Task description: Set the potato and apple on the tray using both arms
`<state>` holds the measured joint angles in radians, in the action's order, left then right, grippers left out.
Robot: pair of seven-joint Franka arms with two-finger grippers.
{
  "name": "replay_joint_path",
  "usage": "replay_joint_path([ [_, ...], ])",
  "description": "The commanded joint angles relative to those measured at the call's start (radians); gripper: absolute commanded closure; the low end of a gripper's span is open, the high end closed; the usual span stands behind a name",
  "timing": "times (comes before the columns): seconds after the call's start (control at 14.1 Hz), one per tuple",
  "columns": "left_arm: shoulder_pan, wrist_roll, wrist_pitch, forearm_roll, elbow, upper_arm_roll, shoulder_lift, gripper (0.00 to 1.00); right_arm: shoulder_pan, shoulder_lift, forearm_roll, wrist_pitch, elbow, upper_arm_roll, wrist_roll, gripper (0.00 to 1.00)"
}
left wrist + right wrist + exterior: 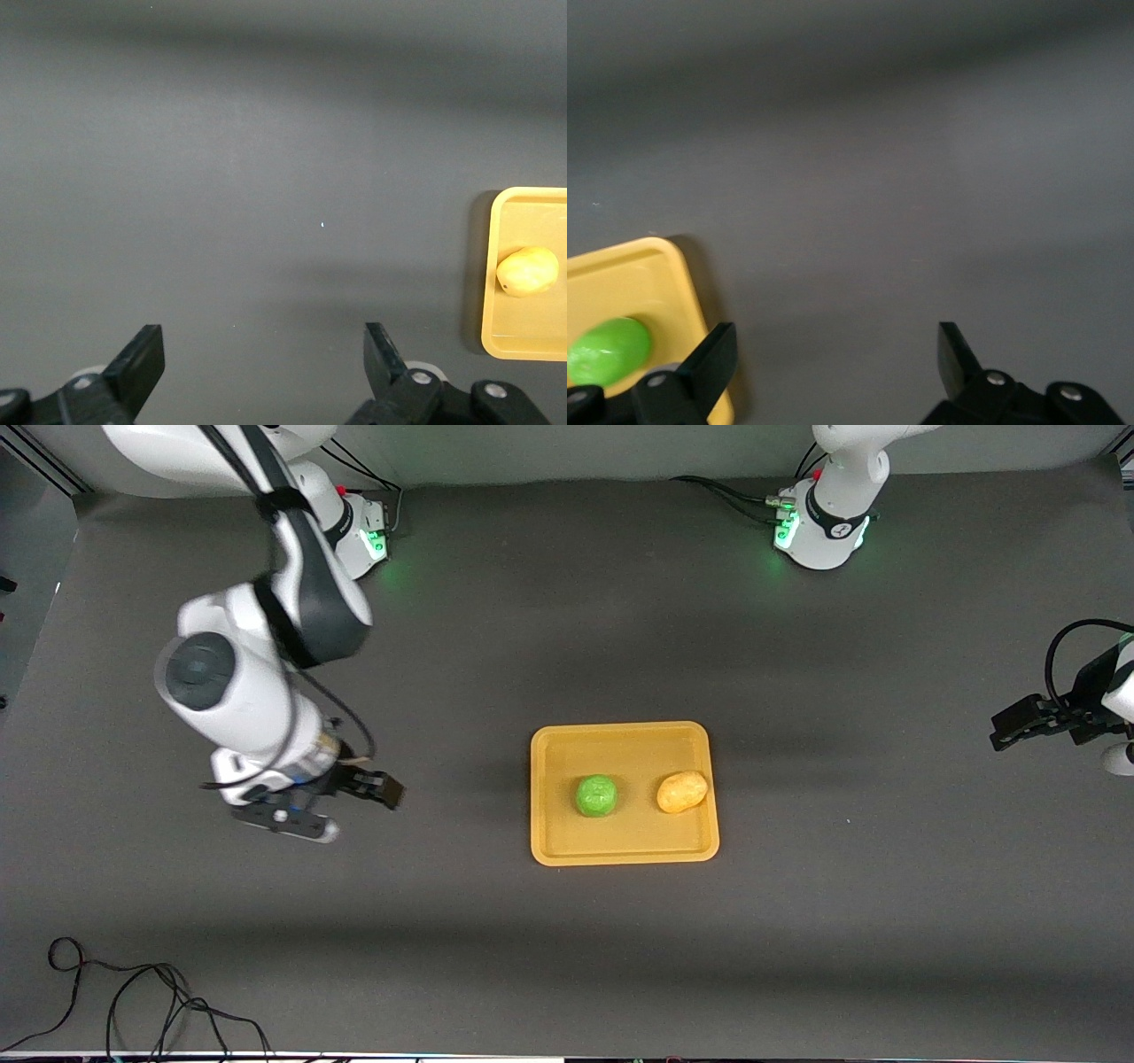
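Right gripper hangs over bare bench toward its own end, jaws spread, empty. Apple and potato sit apart on tray. Left gripper over its end, jaws spread. Risk: potato lies near the rim, a tray bump could tip it out.

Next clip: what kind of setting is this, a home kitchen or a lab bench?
Most likely a robotics lab bench. A dark grey mat covers the table, two white arms stand bolted at its edge with green-lit bases, and the only items are a toy apple and potato on a yellow tray.
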<state>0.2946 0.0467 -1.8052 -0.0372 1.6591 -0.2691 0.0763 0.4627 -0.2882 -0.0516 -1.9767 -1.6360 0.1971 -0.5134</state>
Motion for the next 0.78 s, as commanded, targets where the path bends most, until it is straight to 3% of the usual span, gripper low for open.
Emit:
replay_joint_path([
  [0.0, -0.006, -0.007, 0.020, 0.006, -0.005, 0.001, -0.009, 0.00, 0.017, 0.116, 0.006, 0.071, -0.045, 0.068, 0.088, 0.00],
  [0.21, -0.008, -0.005, 0.018, 0.006, -0.005, -0.001, -0.007, 0.00, 0.017, 0.162, 0.018, 0.128, -0.041, 0.116, 0.150, 0.00],
  [0.43, -0.009, -0.004, 0.017, 0.005, -0.002, -0.002, -0.004, 0.00, -0.042, 0.213, 0.028, 0.188, -0.031, 0.098, 0.154, 0.00],
  [0.71, -0.020, -0.004, 0.017, 0.000, 0.001, -0.002, -0.003, 0.00, -0.338, 0.248, 0.099, 0.295, 0.024, -0.158, 0.194, 0.00],
])
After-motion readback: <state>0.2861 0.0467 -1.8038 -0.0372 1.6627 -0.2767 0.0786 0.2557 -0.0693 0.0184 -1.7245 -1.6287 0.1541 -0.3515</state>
